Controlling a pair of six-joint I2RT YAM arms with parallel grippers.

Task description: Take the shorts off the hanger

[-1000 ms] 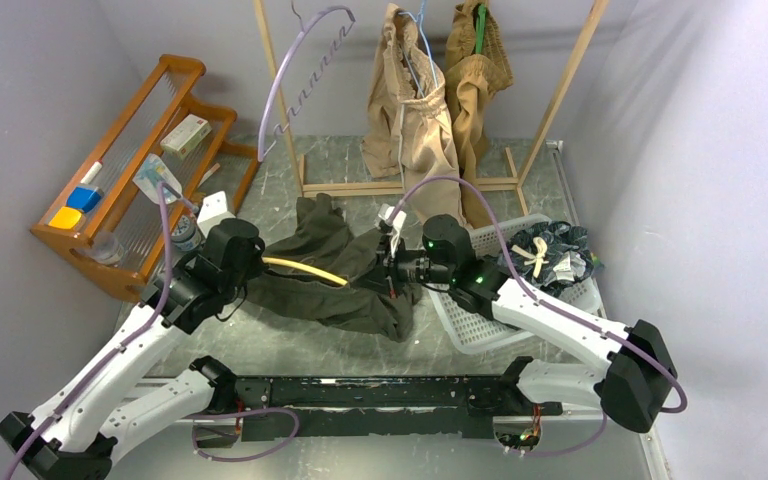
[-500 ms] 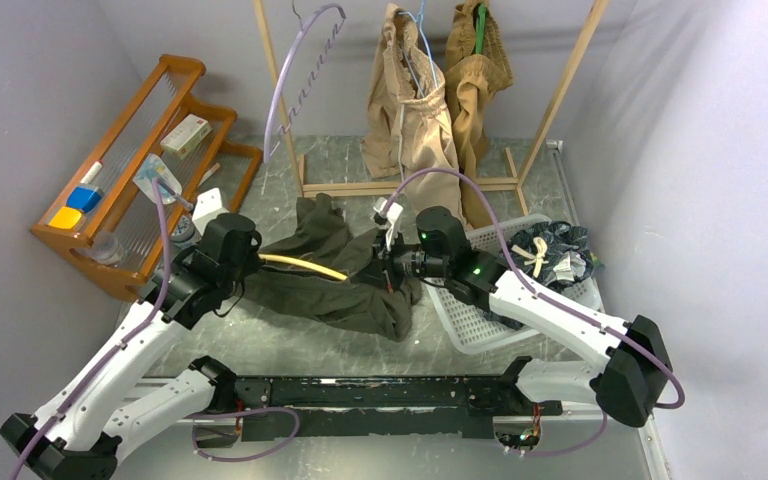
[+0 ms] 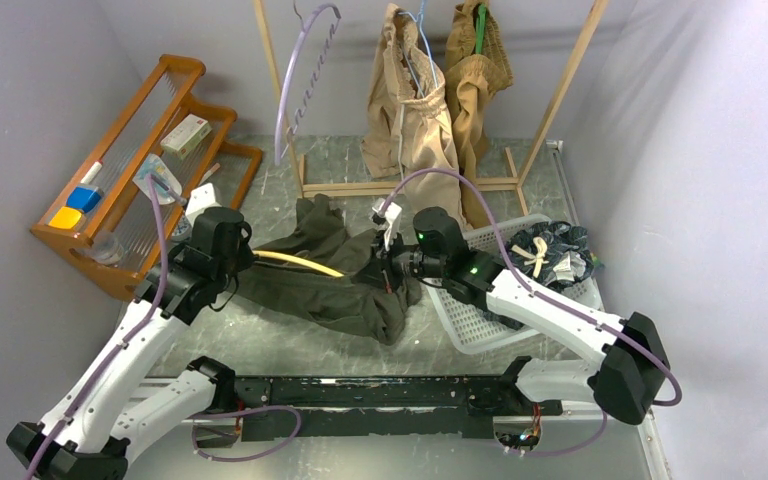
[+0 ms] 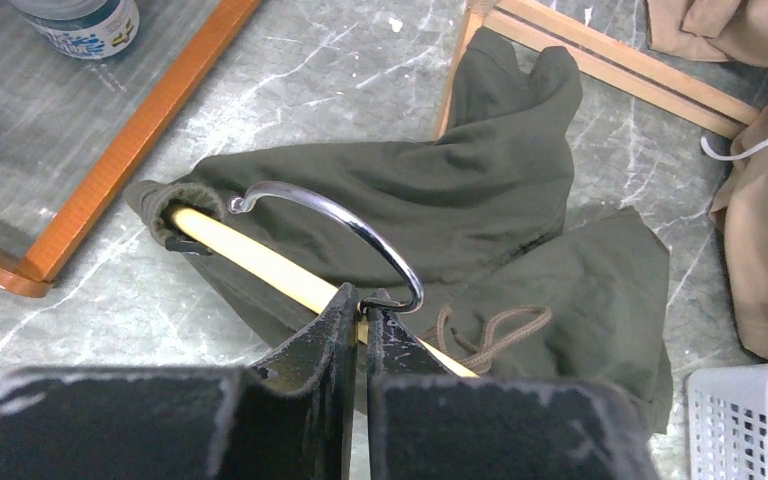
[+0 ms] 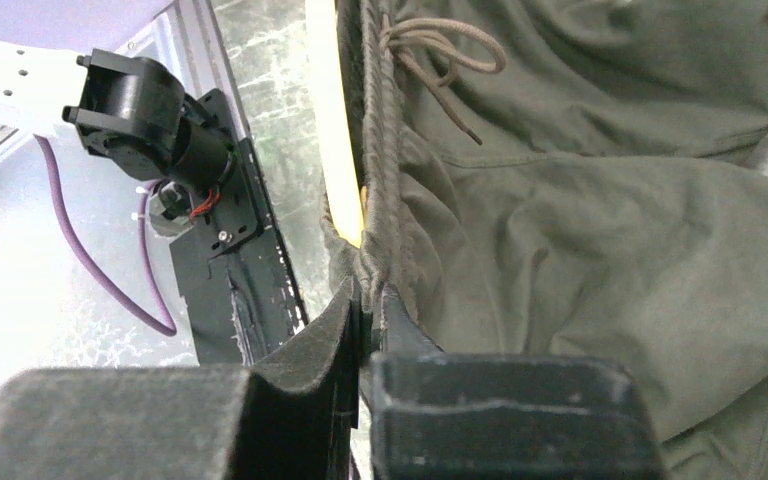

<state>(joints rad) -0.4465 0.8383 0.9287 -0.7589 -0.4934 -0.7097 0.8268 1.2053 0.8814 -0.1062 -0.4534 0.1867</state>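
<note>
Olive green cloth shorts (image 3: 332, 290) lie crumpled at the middle of the tabletop (image 3: 280, 345), threaded on a pale wooden hanger with chrome hook (image 4: 260, 268); left gripper (image 4: 358, 303) pinches the hook's base; right gripper (image 5: 365, 300) pinches the waistband, seemingly to pull garment and hanger apart.

The left arm (image 3: 120, 350) and the right arm (image 3: 550, 310) are built alike: smooth white shell links joined by rounded black joint housings. A purple cable (image 3: 164, 250) runs loosely along each arm in wide loops. A small green light (image 3: 477, 268) glows on the right arm's black housing. Both bases are bolted to a long black rail (image 3: 360, 392). Thin red wires show at one black motor housing (image 5: 150, 110). The fingers (image 4: 310, 340) are flat, matte black and scuffed with pale scratches.
</note>
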